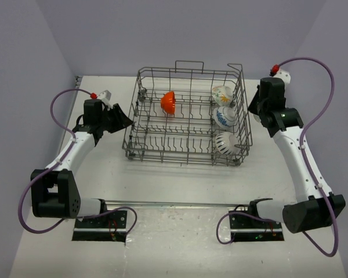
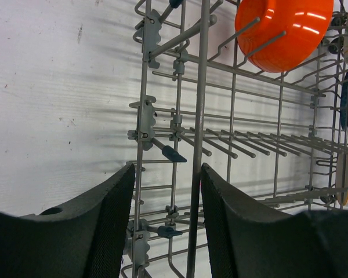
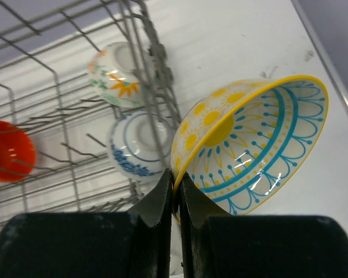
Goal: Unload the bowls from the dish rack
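The room is three pale lilac walls [image 1: 162, 35], behind and on each side of one white surface [image 1: 180, 179], which shows a few small scuffs. A thin metal rail [image 1: 174, 204] runs along the near edge between the two arm bases.

One grey wire dish rack [image 1: 185, 136] stands in the middle, toward the far edge, its handle loop on the far side.

Two arms flank it. The left arm [image 1: 75, 147] reaches to the rack's left side. Its jaws are released and hold nothing, and upright wires of the rack's side wall stand in the gap between them. The right arm [image 1: 298, 162] reaches to the rack's right side, near the far right corner. Its jaws are clenched on the rim of a yellow-and-blue bowl [image 3: 261, 145], tilted on edge just outside the rack.

There are five bowls in all, four of them in the rack. One orange bowl [image 1: 168, 102] leans on the tines in the far left part. Three white ones stand in a row along the right side: a flowered bowl [image 1: 222, 94] farthest, a blue-patterned bowl [image 1: 225, 117] in the middle, and a dark-striped bowl [image 1: 225, 143] nearest.
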`<state>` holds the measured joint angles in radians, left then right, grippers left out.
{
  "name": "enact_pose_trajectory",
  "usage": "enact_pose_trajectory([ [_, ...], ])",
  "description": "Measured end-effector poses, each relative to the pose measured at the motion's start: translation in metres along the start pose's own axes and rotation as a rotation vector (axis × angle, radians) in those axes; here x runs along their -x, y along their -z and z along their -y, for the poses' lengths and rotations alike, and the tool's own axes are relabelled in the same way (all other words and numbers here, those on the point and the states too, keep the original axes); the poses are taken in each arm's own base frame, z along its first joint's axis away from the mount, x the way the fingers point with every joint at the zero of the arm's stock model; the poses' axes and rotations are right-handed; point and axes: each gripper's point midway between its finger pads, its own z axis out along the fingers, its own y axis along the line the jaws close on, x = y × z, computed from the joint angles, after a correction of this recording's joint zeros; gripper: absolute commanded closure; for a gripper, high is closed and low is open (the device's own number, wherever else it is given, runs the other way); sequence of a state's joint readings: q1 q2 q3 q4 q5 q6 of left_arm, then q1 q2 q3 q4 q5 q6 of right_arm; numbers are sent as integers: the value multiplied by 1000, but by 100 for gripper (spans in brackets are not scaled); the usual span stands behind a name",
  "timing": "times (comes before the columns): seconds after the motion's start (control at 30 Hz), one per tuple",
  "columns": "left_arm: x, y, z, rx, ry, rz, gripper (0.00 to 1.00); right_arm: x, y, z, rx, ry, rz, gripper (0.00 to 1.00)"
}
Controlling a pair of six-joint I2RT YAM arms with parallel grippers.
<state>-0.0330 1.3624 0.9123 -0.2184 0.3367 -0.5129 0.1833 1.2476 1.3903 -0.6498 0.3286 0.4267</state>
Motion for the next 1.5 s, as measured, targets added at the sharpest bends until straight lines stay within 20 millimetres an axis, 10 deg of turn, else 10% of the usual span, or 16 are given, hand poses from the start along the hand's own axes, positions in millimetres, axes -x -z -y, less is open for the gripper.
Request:
enact_pose_trajectory([
  [0.63, 0, 0, 0, 0, -5, -1, 46, -129, -99, 158, -533, -7, -421, 100],
  [1.2, -1, -1, 0, -3, -7, -5, 43, -170, -124, 177, -591, 33, -551, 100],
  [1.5, -6, -1, -2, -2, -4, -17, 38, -168, -129, 173, -566, 16, -537, 63],
])
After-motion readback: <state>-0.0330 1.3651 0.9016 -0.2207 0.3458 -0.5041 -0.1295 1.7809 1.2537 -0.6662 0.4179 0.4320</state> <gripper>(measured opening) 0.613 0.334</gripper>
